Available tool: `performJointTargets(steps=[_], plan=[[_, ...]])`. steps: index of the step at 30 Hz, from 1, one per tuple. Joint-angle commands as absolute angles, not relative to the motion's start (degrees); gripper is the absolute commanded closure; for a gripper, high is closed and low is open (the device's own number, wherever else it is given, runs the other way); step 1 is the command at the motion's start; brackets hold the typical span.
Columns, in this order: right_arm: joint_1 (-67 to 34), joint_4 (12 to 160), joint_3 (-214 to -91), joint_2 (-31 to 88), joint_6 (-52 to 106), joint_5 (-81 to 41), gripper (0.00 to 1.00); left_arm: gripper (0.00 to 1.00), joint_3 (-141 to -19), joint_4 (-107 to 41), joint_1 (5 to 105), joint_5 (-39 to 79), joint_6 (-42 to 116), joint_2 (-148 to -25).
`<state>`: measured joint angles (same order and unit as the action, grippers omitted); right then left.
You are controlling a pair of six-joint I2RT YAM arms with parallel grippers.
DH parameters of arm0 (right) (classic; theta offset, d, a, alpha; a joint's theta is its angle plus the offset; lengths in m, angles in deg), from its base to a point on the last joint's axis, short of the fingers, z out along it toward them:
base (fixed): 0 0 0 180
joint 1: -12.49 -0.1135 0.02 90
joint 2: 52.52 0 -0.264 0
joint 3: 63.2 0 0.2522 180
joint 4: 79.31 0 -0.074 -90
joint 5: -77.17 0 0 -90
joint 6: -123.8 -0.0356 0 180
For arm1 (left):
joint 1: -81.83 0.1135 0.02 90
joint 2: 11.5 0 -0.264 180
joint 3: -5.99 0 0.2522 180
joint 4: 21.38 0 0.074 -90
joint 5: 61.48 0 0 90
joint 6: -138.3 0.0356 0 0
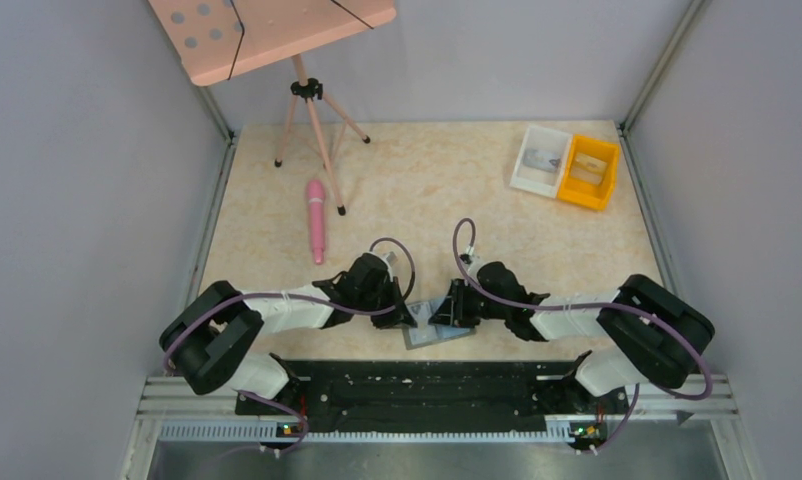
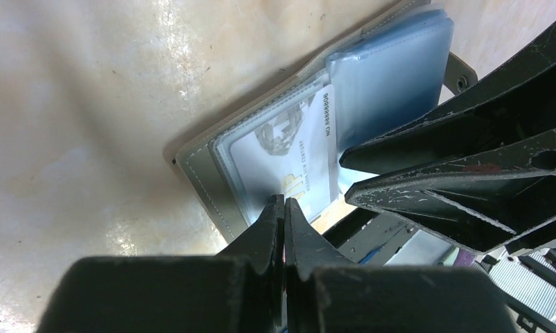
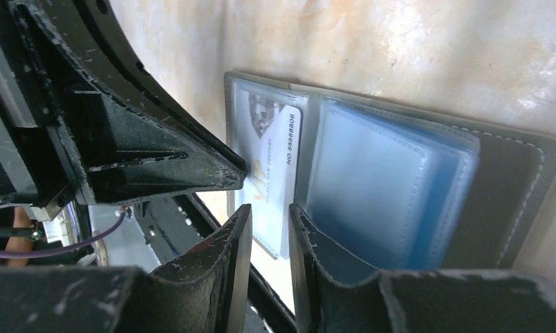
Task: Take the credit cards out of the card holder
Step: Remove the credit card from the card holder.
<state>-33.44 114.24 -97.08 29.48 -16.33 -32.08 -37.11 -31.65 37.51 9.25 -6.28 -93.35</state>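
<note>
Black fingers of your left gripper [image 2: 283,202] sit pressed together, tips on the near edge of a white card [image 2: 289,152]. You cannot tell from either wrist view whether they actually pinch it. Your right gripper [image 3: 270,211] is only narrowly apart, and the card's free end lies in line with that gap; whether the pads touch it is unclear. The card holder [image 3: 518,180] lies opened flat on the table [image 1: 427,180], close to the near edge and between the two arms. Its dark-grey cover faces down. The white card lies on one half, within the holder's edge, with a stack of pale blue sleeves [image 3: 372,180] on the other. Farther out on the left a pink stick [image 1: 317,218] lies beside the feet of a tripod [image 1: 312,110] that carries a pink board [image 1: 277,30]. At the far right a white bin [image 1: 533,189] and a yellow bin [image 1: 582,198] stand touching.
</note>
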Motion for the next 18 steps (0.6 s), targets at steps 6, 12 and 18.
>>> performJointTargets(steps=[6,12,18], plan=[[-32.7,110.0,-98.2,26.7,-14.7,-29.1,0.74,1.00,-38.2,-38.3,37.2,12.9,-5.5,-86.4],[-32.8,111.4,-97.7,27.8,-15.0,-29.9,0.74,0.99,-38.7,-39.1,37.3,14.2,-5.3,-86.2],[-32.7,111.8,-97.0,27.2,-15.0,-29.6,0.74,1.00,-36.8,-35.6,37.3,12.7,-6.1,-90.0]])
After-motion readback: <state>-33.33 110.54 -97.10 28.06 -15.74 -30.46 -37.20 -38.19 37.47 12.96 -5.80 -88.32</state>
